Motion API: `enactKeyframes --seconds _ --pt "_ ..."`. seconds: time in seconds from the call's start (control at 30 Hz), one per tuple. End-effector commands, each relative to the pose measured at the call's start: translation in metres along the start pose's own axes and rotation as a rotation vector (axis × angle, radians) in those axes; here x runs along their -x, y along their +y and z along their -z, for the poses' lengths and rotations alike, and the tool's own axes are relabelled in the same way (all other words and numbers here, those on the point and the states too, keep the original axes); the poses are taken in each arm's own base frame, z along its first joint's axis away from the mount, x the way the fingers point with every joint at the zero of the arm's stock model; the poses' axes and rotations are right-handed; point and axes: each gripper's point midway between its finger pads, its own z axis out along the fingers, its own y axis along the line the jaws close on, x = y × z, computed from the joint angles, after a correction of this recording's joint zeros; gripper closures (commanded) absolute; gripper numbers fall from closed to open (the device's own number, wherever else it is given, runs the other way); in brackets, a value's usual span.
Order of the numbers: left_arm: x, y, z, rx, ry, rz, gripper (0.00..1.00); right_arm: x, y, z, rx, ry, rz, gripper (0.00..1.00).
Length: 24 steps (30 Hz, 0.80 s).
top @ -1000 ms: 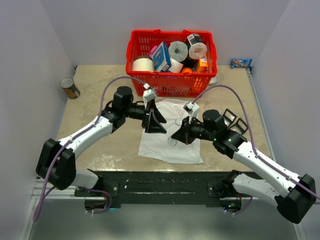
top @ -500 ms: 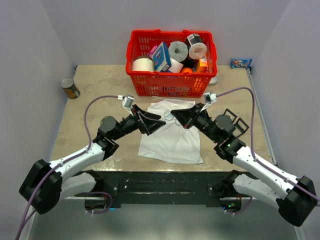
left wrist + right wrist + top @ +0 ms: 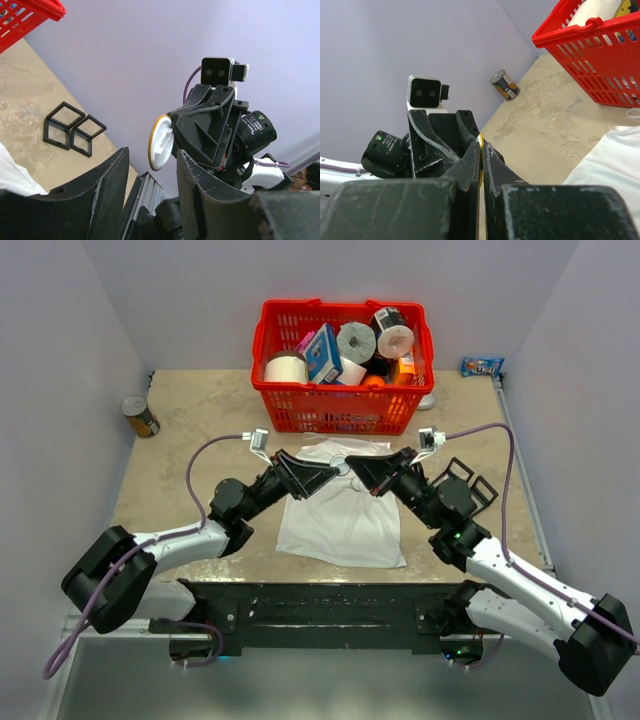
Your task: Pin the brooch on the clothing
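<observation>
Left hand [image 3: 326, 472]: in the air over the upper part of the T-shirt [image 3: 340, 525], jaws apart, gripping nothing.
Brooch [image 3: 161, 143]: white disc with gold rim, just beyond the left hand's fingertips, off the cloth.
Right hand [image 3: 352, 466]: facing the left hand, clamped tight on the brooch's edge.
T-shirt: spread on the table [image 3: 190, 405] beneath both hands.

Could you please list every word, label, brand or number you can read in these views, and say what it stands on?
No text can be read in any view.
blue box in the red basket: print too small to read.
blue packet: print blurred.
can: label blurred.
motor sticker: lettering too small to read.
</observation>
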Motion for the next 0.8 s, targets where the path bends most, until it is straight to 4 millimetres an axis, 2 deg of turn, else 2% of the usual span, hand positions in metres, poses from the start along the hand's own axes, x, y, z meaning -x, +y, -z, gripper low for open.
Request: enactKeyframes --seconds 0.0,0.03,0.13,0.33,0.43,0.5,0.6,0.63,0.67,0.7,0.77 --pt "0.016 -0.026 -0.006 -0.095 -0.071 -0.001 0.57 0.017 0.010 -0.001 0.034 -0.076 -0.009 1.00" --pt "0.015 -0.025 -0.006 -0.092 -0.070 -0.004 0.58 0.017 0.010 -0.001 0.034 -0.074 -0.012 1.00" --pt "0.014 -0.023 -0.008 -0.083 -0.064 -0.007 0.72 0.016 0.010 -0.001 0.034 -0.074 -0.014 1.00" --pt "0.006 -0.024 -0.011 -0.094 -0.027 -0.003 0.93 0.016 0.007 -0.001 0.017 -0.069 -0.013 1.00" --pt "-0.002 -0.023 -0.010 -0.098 0.018 -0.007 1.00 0.017 0.009 -0.003 0.009 -0.056 0.000 1.00" --pt "-0.008 -0.023 -0.008 -0.100 0.052 -0.026 1.00 0.011 0.006 -0.003 -0.006 -0.015 0.015 0.99" --pt "-0.015 -0.020 -0.004 -0.096 0.126 -0.087 1.00 0.012 0.011 -0.002 -0.014 0.033 0.065 0.82" --pt "-0.020 -0.023 0.000 -0.113 0.171 -0.104 1.00 0.003 0.003 0.001 -0.047 0.085 0.094 0.79" --pt "-0.024 -0.017 0.003 -0.097 0.208 -0.122 1.00 0.001 0.003 0.002 -0.053 0.111 0.110 0.73" --pt "-0.019 -0.014 0.005 -0.096 0.219 -0.134 1.00 0.006 0.008 0.001 -0.048 0.119 0.126 0.70" --pt "-0.025 -0.014 0.015 -0.128 0.300 -0.138 1.00 -0.004 0.005 0.006 -0.056 0.198 0.177 0.65"
